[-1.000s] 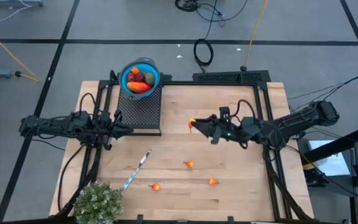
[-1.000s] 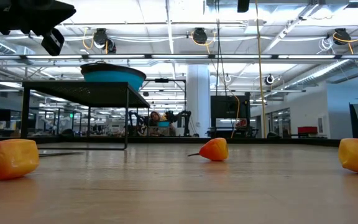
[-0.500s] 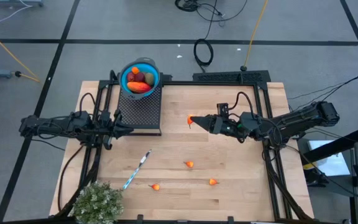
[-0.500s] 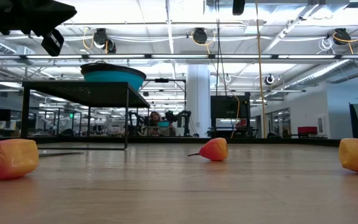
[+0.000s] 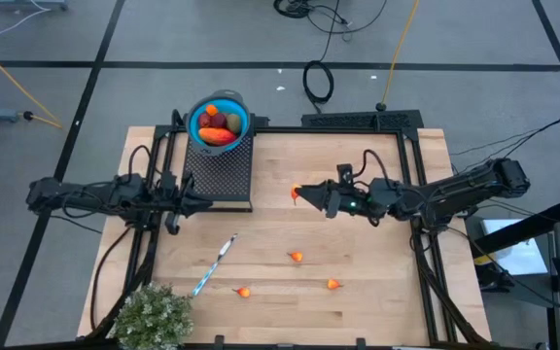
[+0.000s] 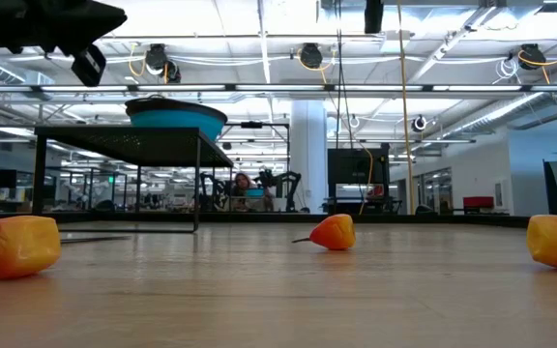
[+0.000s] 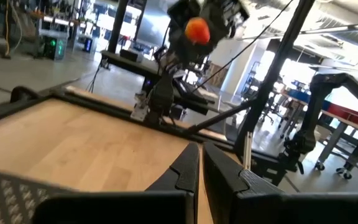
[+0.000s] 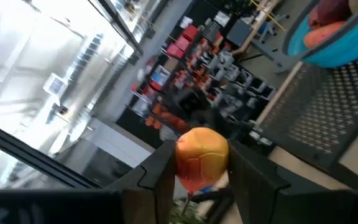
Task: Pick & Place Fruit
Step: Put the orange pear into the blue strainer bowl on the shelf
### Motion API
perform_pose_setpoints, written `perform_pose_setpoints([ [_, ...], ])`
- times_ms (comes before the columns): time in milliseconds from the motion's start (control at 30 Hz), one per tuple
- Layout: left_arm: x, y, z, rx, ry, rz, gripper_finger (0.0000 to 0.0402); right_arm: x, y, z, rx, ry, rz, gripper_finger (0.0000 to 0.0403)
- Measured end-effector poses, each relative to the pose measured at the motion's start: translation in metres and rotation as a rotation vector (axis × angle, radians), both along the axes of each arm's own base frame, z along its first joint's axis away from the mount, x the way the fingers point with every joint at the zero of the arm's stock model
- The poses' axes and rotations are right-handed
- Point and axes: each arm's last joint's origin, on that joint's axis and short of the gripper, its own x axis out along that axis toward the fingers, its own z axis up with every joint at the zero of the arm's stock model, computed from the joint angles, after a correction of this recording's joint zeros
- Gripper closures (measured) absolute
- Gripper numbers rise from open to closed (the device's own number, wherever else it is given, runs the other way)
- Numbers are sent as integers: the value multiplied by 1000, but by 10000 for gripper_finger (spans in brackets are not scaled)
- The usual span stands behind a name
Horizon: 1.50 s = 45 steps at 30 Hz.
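While the right gripper (image 5: 301,193) pinches an orange fruit (image 5: 296,192) above the tabletop's middle, bound for the blue bowl (image 5: 220,120) at the far edge, its shallow hold risks a drop; the left gripper (image 5: 202,203) waits closed near the left edge.

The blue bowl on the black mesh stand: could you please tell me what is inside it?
The blue bowl holds a long red-orange piece, dark red balls and an olive-brown oval. Anything beneath that pile is covered.
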Motion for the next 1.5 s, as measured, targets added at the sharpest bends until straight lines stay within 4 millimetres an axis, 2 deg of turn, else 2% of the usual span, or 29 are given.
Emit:
perform_pose_setpoints([
  [333,31,-3,7,83,-126,-17,382,17,3,-23,-176,113,-2,279],
  [600,64,-6,3,-36,-102,-53,382,23,5,-31,-446,173,29,279],
  [833,104,-13,24,-44,-80,-93,382,22,5,-29,-685,194,17,279],
  [967,128,-15,38,-36,-90,-114,377,23,8,-29,-794,182,76,279],
  [1200,162,-19,49,-37,-81,-150,318,20,17,-24,-867,117,100,279],
  [1500,184,-23,45,-81,-44,-236,218,16,36,-23,-1022,98,133,279],
])
